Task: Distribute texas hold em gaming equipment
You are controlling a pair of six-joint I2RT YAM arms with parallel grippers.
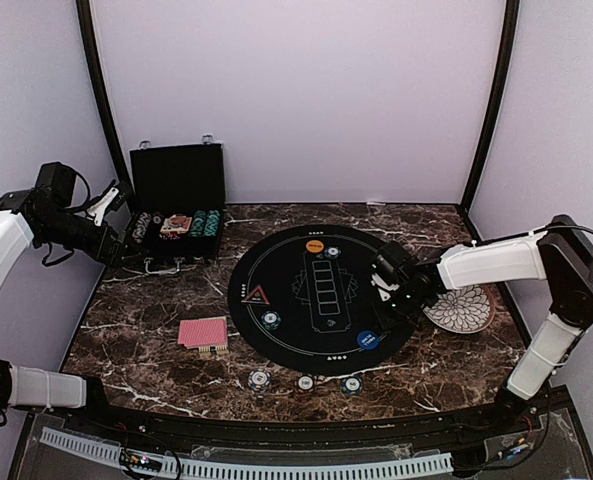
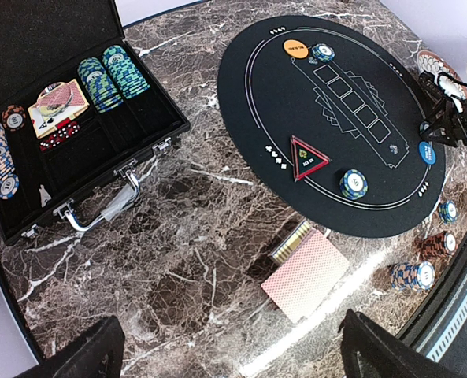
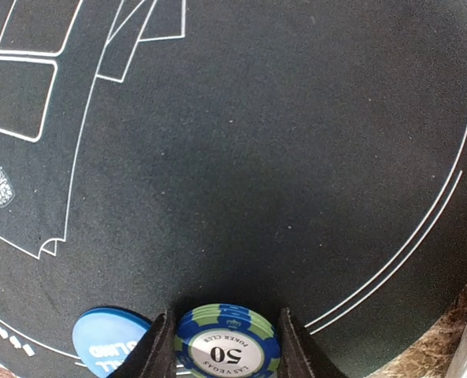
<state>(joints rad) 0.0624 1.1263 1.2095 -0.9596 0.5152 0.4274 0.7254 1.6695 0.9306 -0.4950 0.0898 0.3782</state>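
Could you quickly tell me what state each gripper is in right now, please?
Left gripper: open, empty.
Right gripper: opening around the 50 chip stack.

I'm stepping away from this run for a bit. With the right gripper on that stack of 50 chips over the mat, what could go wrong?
1. The right gripper pinches the chip stack only by its edges; lower chips could slip out and roll.
2. The blue disc lies right beside one finger, so lowering or opening may nudge it across the mat.

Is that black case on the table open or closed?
Open. The black case's lid stands up at the back, and chips and cards show inside.
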